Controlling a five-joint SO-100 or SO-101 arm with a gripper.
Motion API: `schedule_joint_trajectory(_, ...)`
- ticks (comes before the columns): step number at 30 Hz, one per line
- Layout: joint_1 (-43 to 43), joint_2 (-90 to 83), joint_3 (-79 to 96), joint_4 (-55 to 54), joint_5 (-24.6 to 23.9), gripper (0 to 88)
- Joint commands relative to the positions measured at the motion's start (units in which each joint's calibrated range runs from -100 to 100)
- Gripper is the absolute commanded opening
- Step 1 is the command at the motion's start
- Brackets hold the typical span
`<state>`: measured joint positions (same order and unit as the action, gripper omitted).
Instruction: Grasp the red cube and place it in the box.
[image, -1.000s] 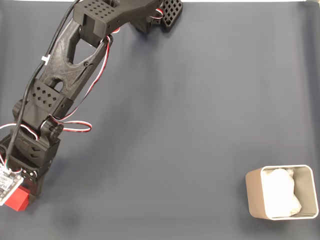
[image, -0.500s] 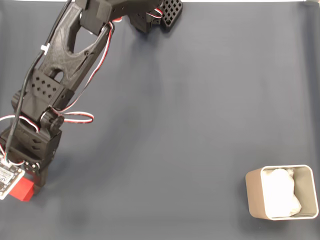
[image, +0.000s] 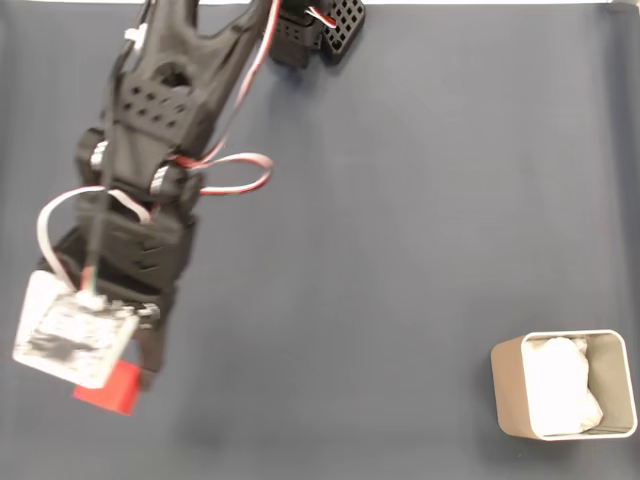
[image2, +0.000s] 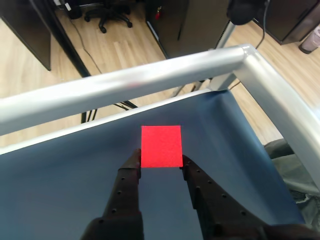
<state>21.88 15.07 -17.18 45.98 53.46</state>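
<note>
Pinching the red cube (image2: 161, 146) by its near edge, the gripper (image2: 161, 167) has both black fingers (image2: 131, 172) pressed to the cube's two lower sides in the wrist view, so it is narrowed onto the cube and holding it. Most of the cube juts out past the fingertips, so the hold is shallow.

In the fixed view the cube (image: 108, 388) shows as a red corner under the white camera block (image: 72, 331) on the wrist, near the picture's lower left. The arm (image: 160, 150) slopes up from there to its base at the top edge. Whether the cube is clear of the dark blue mat (image: 400, 200) I cannot tell for sure, though the wrist view looks tilted as if raised.

The box (image: 512, 392) sits well apart, at the lower right of the fixed view, with crumpled white paper (image: 562, 388) inside it.

My judgement: the carry across the mat is the risk. With so little of the cube between the fingers, a quick swing or a jolt could twist it loose and drop it short. The paper fills much of the box, so a cube let go too near the thin wall might bounce off the paper or land on the rim and fall outside.
</note>
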Motion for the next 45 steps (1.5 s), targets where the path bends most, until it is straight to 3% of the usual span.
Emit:
schedule_joint_trajectory(1,-4.8,-9.8,1.7,0.7,-0.8,6.3)
schedule_joint_trajectory(23,-27.4,-23.4,12.6,0.7,-0.4,5.8)
schedule_joint_trajectory(45,-42.0,-14.1,5.4,-0.4,0.0,4.7)
